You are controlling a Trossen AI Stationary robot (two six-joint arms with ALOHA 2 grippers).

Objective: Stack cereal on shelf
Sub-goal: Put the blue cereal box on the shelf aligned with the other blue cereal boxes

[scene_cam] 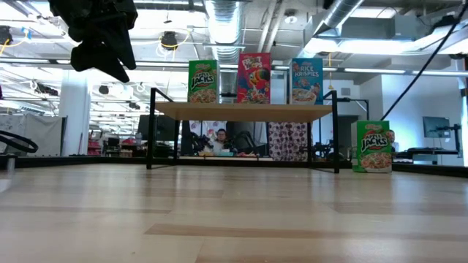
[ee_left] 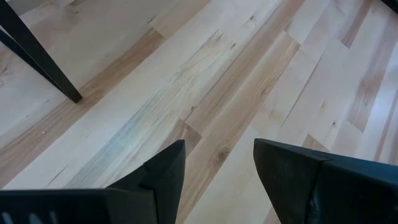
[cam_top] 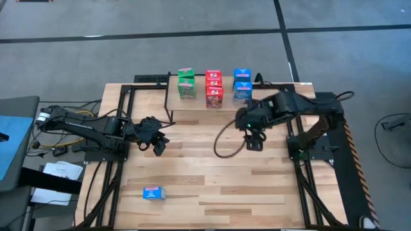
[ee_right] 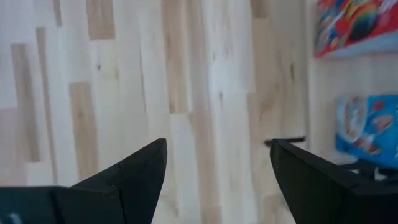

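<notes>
On the shelf [cam_top: 212, 106] stood green, red and blue cereal boxes [cam_top: 214, 88], one behind another. One blue box [cam_top: 154, 193] lay well in front of the shelf, and a green Apple Jacks box [scene_cam: 374, 147] stood just right of the shelf. The left gripper [cam_top: 156, 144] and right gripper [cam_top: 254, 141] hung open and empty before the shelf.

This is a robotics lab or workshop in an open industrial hall. The low view shows exposed ducts [scene_cam: 223, 25] and pipes under a high ceiling, strip lights, a white column [scene_cam: 74, 117], and benches crowded with monitors [scene_cam: 437, 128] and gear, with a person [scene_cam: 219, 139] seated far beyond the jaws. From above, a wooden table [cam_top: 212, 173] on a black frame stands on a grey concrete floor crossed by dark tape lines, with loose cables [cam_top: 392, 138] off to the side.
</notes>
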